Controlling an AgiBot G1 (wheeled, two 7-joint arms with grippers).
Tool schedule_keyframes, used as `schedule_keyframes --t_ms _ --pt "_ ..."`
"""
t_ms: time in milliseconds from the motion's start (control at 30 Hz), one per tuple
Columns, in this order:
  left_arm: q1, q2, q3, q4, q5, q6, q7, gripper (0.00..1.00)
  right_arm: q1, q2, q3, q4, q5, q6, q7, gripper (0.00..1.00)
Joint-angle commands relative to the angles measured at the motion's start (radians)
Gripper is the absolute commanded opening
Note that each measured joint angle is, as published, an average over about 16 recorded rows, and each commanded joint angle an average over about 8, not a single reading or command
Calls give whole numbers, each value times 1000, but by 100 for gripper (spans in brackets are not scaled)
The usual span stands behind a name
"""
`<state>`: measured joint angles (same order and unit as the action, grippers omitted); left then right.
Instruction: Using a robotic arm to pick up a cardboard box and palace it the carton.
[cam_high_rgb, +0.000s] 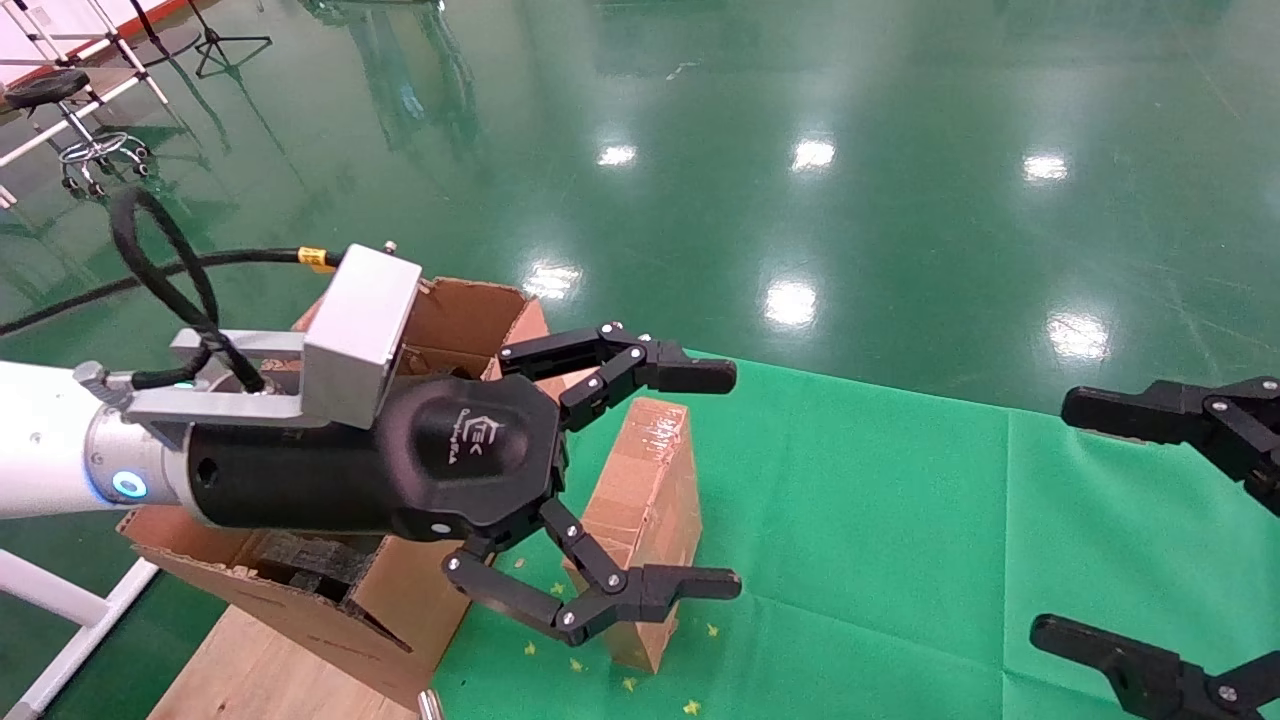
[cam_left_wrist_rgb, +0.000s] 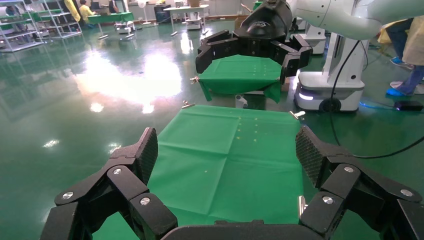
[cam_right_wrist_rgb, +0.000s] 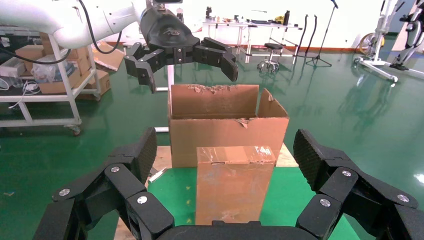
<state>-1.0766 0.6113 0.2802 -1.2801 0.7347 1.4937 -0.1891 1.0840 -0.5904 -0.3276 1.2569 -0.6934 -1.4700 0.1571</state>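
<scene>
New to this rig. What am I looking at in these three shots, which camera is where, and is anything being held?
It's a two-armed robot. The head view looks down from its head. The white arm with the black left gripper is over the small taped box, jaws open, holding nothing. The box stands on a green cloth, right next to the big torn carton with dark foam inside. The right gripper sits at the right edge of the view, open and empty.

The other two shots come from cameras on the wrists, so each shows its own fingers up close. The left wrist view looks across the cloth at the right gripper. The right wrist view faces the box and the carton behind it, with the left gripper above.
</scene>
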Motion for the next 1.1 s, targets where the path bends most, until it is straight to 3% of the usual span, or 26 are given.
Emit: schedule_keyframes --t_ms 33,433,500,700,733,967,1100 --pt "0 0 0 0 0 0 0 100 0 0 0 0 0 0 0 100" --pt "0 0 0 0 -1 0 0 100 0 0 0 0 0 0 0 100" --pt "0 -1 0 -1 2 0 0 100 0 0 0 0 0 0 0 86" --pt "-24 -33 19 -19 79 -16 -19 100 0 0 0 0 0 0 0 11" --pt "-36 -42 27 -27 109 -21 -30 100 0 0 0 0 0 0 0 4" --pt "-182 -59 128 -64 363 -20 -158 100 0 0 0 0 0 0 0 0" --pt "-231 -46 160 -63 419 -7 -195 100 0 0 0 0 0 0 0 0"
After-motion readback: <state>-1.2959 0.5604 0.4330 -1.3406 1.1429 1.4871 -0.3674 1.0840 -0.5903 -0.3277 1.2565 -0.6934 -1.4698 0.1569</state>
